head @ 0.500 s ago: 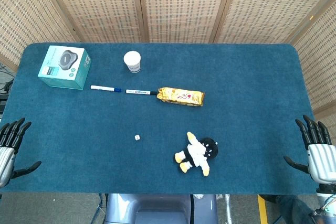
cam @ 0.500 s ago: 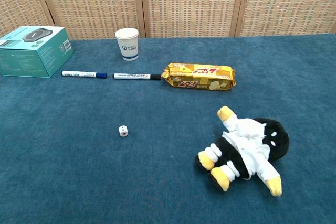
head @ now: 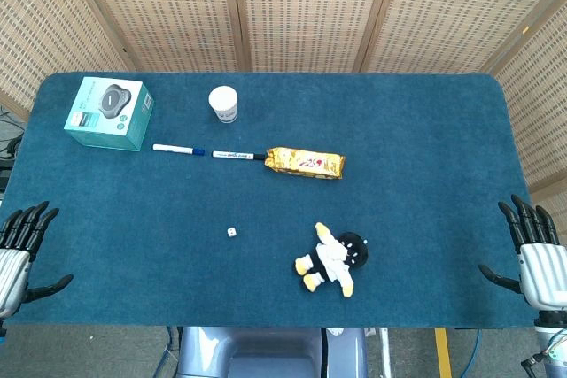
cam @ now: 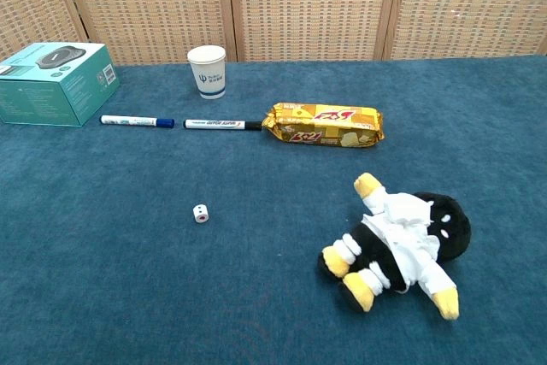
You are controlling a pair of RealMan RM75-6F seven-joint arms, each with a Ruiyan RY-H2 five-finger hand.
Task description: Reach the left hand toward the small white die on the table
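Observation:
The small white die [head: 230, 232] [cam: 200, 212] lies alone on the blue table [head: 416, 174], slightly left of centre and toward the front. My left hand [head: 18, 250] hovers at the table's front left edge, fingers spread and empty, far left of the die. At the front right edge my right hand [head: 536, 250] is likewise spread with nothing in it. Neither hand appears in the chest view.
A black-and-white plush toy [head: 333, 259] lies right of the die. Further back are a gold biscuit packet [head: 306, 163], two marker pens [head: 177, 149] [head: 232, 155], a white paper cup [head: 223, 104] and a teal box [head: 109, 112]. Woven screens stand behind the table.
My left hand has shifted slightly down and to the right along the table's front left edge. The right hand and all objects stay put.

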